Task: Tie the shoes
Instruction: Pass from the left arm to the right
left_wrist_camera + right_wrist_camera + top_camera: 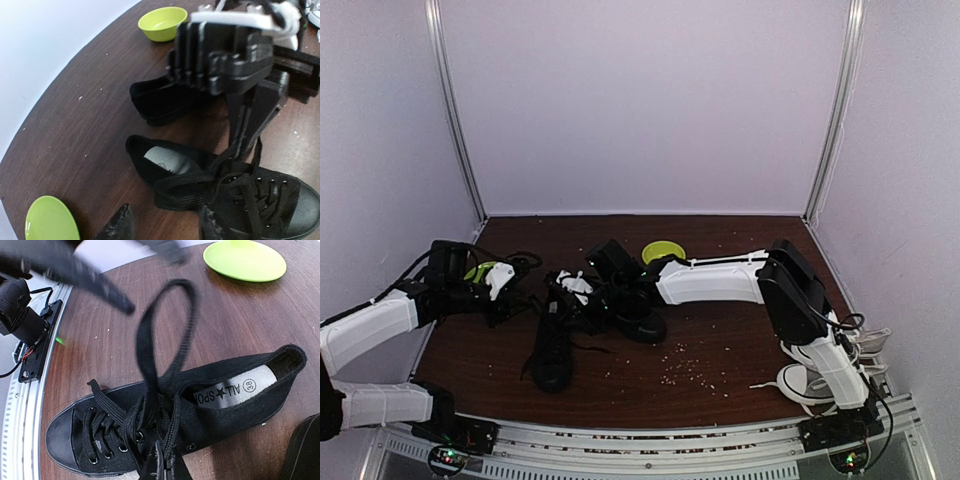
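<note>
Your right fingers [247, 125] are pinched shut on the lace [145, 345], which loops up from the shoe [235, 390] lying on the bench [75, 125]. Your left fingers [117, 225] stand parted, empty. Tug sideways and the loop may collapse, or drag the shoe.

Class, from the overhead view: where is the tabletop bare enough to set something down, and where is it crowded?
Bare: the back strip of table between rear wall and green plate; the front middle between the near black shoe and white-laced sneakers, though crumbs lie there. Crowded: mid-table, around the far black shoe.
</note>
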